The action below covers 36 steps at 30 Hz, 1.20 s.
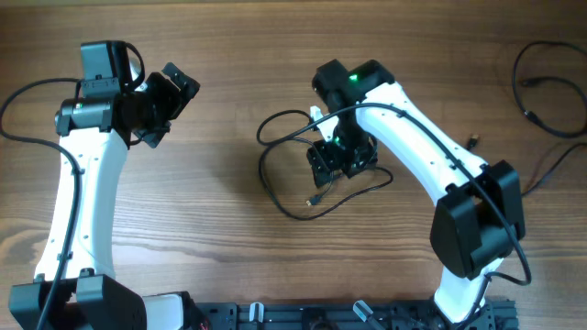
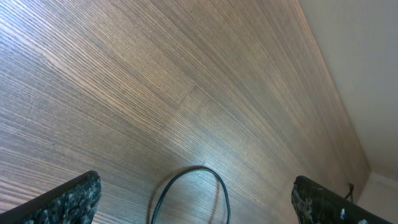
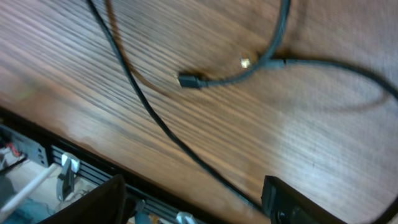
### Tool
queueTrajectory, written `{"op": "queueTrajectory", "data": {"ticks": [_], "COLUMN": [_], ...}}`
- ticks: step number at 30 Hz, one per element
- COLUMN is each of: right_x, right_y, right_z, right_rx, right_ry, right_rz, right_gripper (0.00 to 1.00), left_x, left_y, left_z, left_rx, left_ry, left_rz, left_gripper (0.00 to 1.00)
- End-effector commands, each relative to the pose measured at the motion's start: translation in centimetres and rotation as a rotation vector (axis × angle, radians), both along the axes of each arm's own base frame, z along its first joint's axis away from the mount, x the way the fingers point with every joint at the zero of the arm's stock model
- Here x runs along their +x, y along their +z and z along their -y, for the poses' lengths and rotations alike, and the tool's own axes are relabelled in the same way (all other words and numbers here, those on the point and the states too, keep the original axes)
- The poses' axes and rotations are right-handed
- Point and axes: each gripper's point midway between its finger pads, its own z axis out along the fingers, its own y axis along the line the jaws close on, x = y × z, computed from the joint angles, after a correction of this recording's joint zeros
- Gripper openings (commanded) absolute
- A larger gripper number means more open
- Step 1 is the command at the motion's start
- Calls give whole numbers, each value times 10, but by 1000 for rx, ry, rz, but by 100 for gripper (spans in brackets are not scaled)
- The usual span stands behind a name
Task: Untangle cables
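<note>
Thin black cables (image 1: 275,165) lie in loose overlapping loops at the table's middle, with a small plug end (image 1: 314,199) toward the front. My right gripper (image 1: 337,163) hangs over the right side of these loops. In the right wrist view it (image 3: 193,199) is open. One cable (image 3: 143,106) runs across the wood between its fingers, and a plug end (image 3: 189,81) lies beyond. My left gripper (image 1: 172,108) is at the upper left, apart from the loops. It (image 2: 195,194) is wide open and empty, with a cable loop (image 2: 214,177) on the table ahead of it.
Another thin black cable (image 1: 543,87) lies in loose curves at the far right edge, with a small plug (image 1: 472,141) near it. The black rail (image 1: 348,316) runs along the table's front edge and also shows in the right wrist view (image 3: 37,152).
</note>
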Motion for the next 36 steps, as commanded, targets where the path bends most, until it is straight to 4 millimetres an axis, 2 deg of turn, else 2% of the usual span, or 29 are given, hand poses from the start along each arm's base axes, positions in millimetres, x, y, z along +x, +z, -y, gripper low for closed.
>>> {"op": "queueTrajectory", "data": {"ticks": [1, 3, 5, 6, 8, 10, 12, 15, 17, 18, 20, 23, 25, 27, 32, 34, 36], "right_x": [12, 11, 2, -3, -17, -27, -32, -22, -6, 9, 39, 72, 82, 86, 85, 75, 66], "right_y": [19, 22, 15, 11, -4, -26, -45, -66, -72, -72, -67, -59, -61, -70, -82, -83, -76], "right_z": [28, 34, 34, 34, 35, 21, 5, -2, -10, -19, -39, -52, -54, -58, -66, -69, -83], "right_rx": [-230, -299, -336, -355, -400, -351, -277, -223, -156, -94, 41, 128, 138, 142, 161, 167, 246], "right_ry": [-310, -416, -464, -494, -594, -639, -652, -698, -704, -684, -606, -621, -651, -655, -648, -630, -516], "right_rz": [132, 173, 156, 144, 101, 38, -4, 35, 88, 131, 239, 367, 398, 397, 365, 317, 267], "right_gripper": [72, 74, 90, 93, 92, 92, 99, 99, 99, 98, 93, 79, 74, 72, 64, 39, 20], "left_x": [2, 2, 2, 2, 2, 2, 2, 2, 2, 2, 2, 2, 2, 2, 2, 2, 2], "left_y": [-1, -1, -1, -1, -1, -1, -1, -1, -1, -1, -1, -1, -1, -1, -1, -1, -1], "left_z": [-4, -4, -4, -4, -4, -4, -4, -4, -4, -4, -4, -4, -4, -4, -4, -4, -4], "left_rx": [14, 15, 15, 14, 14, 14, 14, 14, 14, 14, 14, 14, 14, 14, 14, 14, 14], "left_ry": [1, 1, 1, 1, 0, 1, 1, 1, 1, 1, 1, 1, 1, 1, 1, 1, 1], "left_rz": [0, 0, 0, 0, 0, 0, 0, 0, 0, 0, 0, 0, 0, 0, 0, 0, 0], "left_gripper": [100, 100, 100, 100, 100, 100, 100, 100, 100, 100, 100, 100, 100, 100, 100, 100, 100]}}
